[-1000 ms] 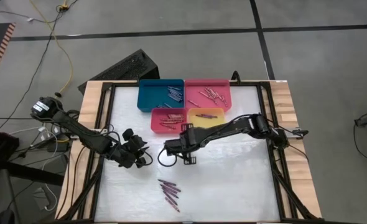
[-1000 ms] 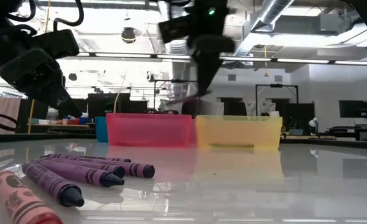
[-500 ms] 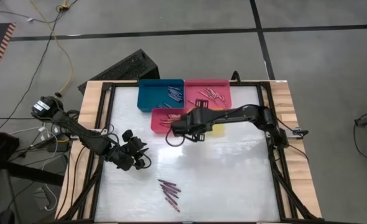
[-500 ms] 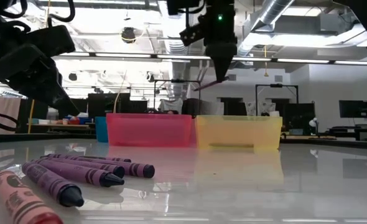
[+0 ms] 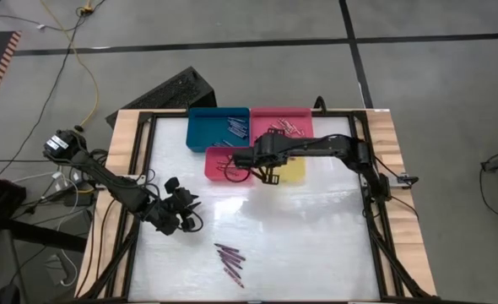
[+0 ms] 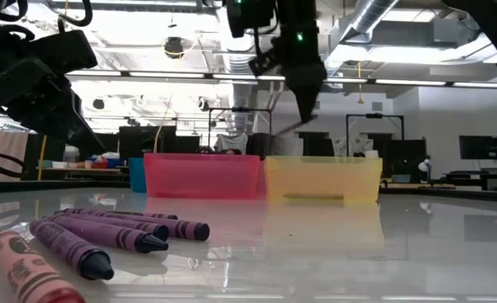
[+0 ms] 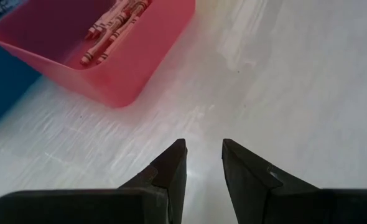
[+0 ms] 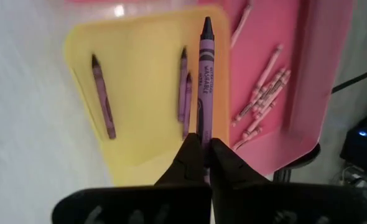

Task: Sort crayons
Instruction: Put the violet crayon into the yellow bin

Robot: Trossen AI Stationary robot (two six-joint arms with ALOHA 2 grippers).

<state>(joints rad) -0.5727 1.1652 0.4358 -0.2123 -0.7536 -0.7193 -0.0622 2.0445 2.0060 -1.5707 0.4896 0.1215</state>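
Note:
My right gripper (image 8: 204,144) hangs above the yellow tray (image 8: 140,158), shut on a purple crayon (image 8: 205,74). Three purple crayons (image 8: 102,96) lie flat on that tray's floor. Pink crayons (image 8: 261,99) lie in the pink tray (image 8: 308,81), red ones (image 7: 112,25) in the red tray (image 7: 140,62). A few purple crayons (image 6: 122,229) and a red one (image 6: 29,265) lie flat on the white table near its front edge. My left gripper (image 7: 204,155) stands open over bare table at the left, with nothing between its fingers. My right gripper pinches the purple crayon's blunt end (image 8: 203,127) between its two fingertips. The fingers slant down from above, and the crayon sticks out sideways from them, its pointed tip (image 8: 206,23) farthest from them. It hangs clear above the yellow tray.
The blue tray (image 5: 218,128) and pink tray (image 5: 281,125) stand side by side at the far edge, the red tray (image 5: 228,163) and yellow tray (image 5: 293,173) just in front of them. A black frame (image 5: 371,211) borders the table.
My right gripper has risen and gone from the middle of the table toward the far edge, turning as it went. It now stands above the yellow tray, still shut on the purple crayon, which has been carried clear of the table.

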